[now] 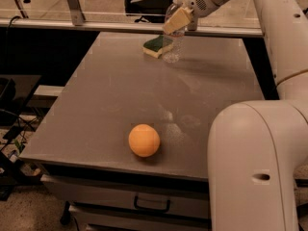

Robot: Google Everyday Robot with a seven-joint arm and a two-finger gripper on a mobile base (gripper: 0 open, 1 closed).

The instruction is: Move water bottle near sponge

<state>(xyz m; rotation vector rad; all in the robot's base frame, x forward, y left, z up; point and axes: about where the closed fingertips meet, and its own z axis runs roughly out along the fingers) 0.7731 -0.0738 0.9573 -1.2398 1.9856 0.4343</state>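
Observation:
The water bottle (173,44) is a small clear ribbed plastic bottle with a white cap, standing upright at the far side of the grey table (120,95). It is right next to the sponge (158,45), which has a dark green top and pale yellow base and lies just left of it. My gripper (177,19), with tan fingers, is at the bottle's upper part, around its neck.
An orange ball (144,140) sits near the table's front edge. My white arm and base (255,162) fill the right foreground. A glass rail (120,25) runs behind the table. A drawer handle (151,207) shows below the table front.

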